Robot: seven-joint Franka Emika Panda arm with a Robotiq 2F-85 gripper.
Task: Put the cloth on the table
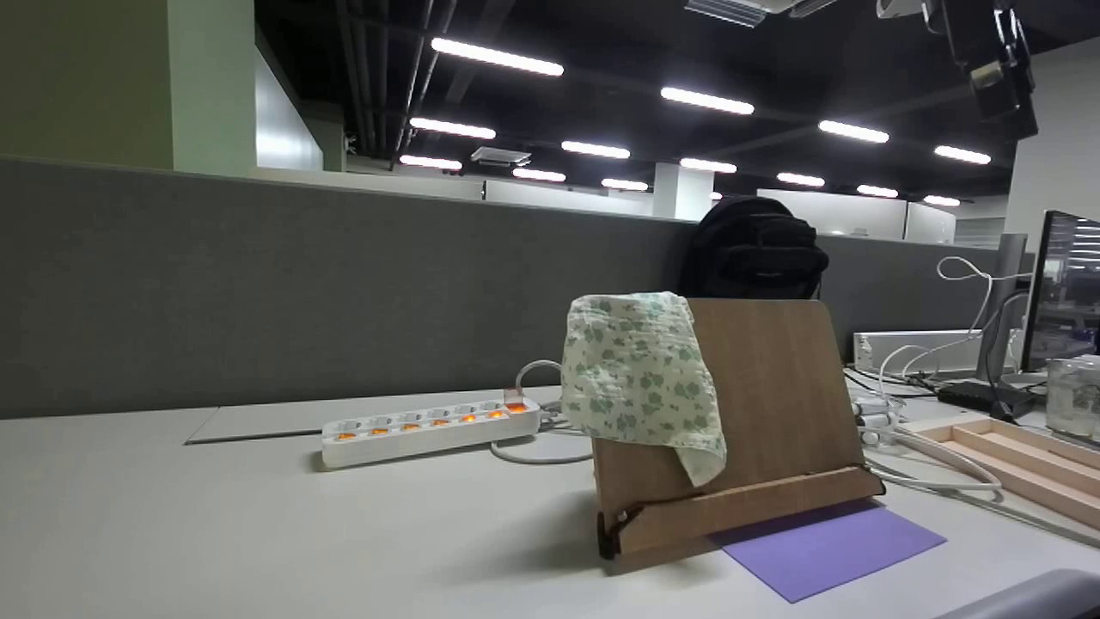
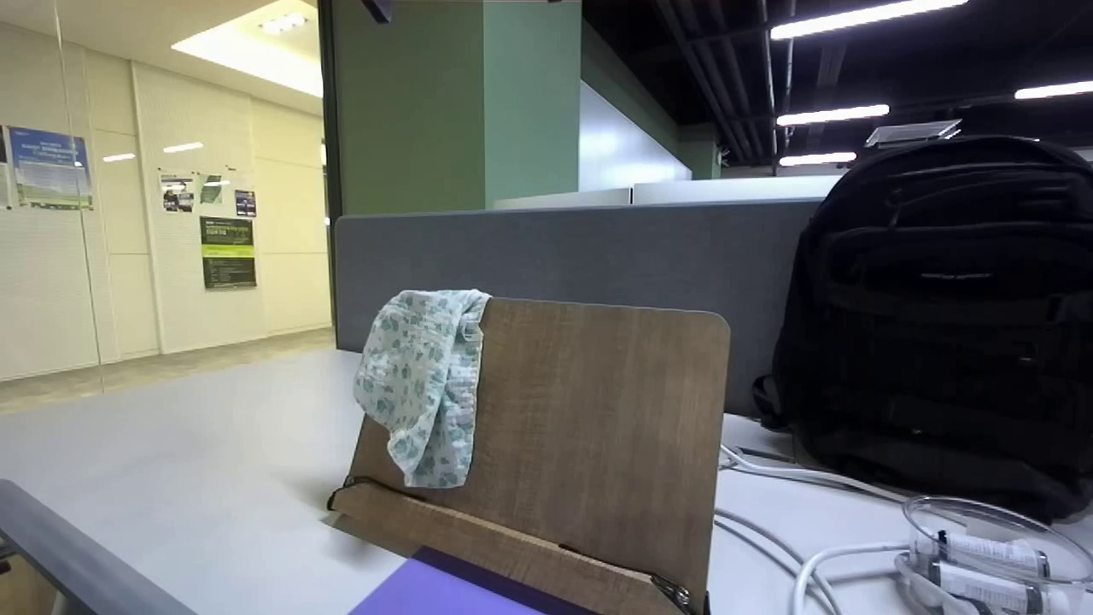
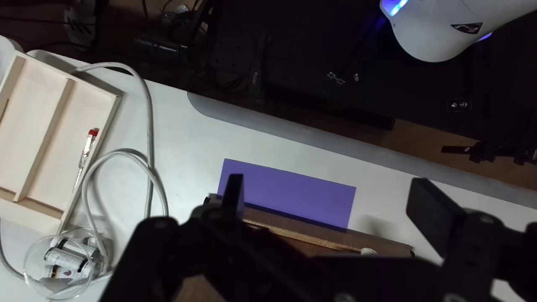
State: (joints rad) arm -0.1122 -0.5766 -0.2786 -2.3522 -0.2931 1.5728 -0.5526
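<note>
High over the table, the gripper hangs with its tips turned downward. In an exterior view it shows at the upper right, a dark shape slanting slightly, well above the wooden stand and the screen; the rest of the arm is cut off there. In the wrist view its two fingers reach up from below, well apart, so the pincer is released. Between them show the purple sheet and part of the stand's foot, with the table's long grey edge running slantwise past the fingertips.

The cloth, cream with a green print, is on the stand: both exterior views show it draped over one top corner of the board, drooping down the front in loose folds to a tip near the ledge. A small pale patch at the stand also shows in the wrist view; whether that is the cloth cannot be told.

The stand leans back, between the grey edge and the opposite edge, where a partition rises. Its ledge faces the grey edge, and the sheet lies flat on that side, partly under the ledge. Near the partition edge are a power strip, its switches glowing orange, and a black backpack. Near a rounded corner of the table lies a wooden tray, and white cables loop between it and the stand.
</note>
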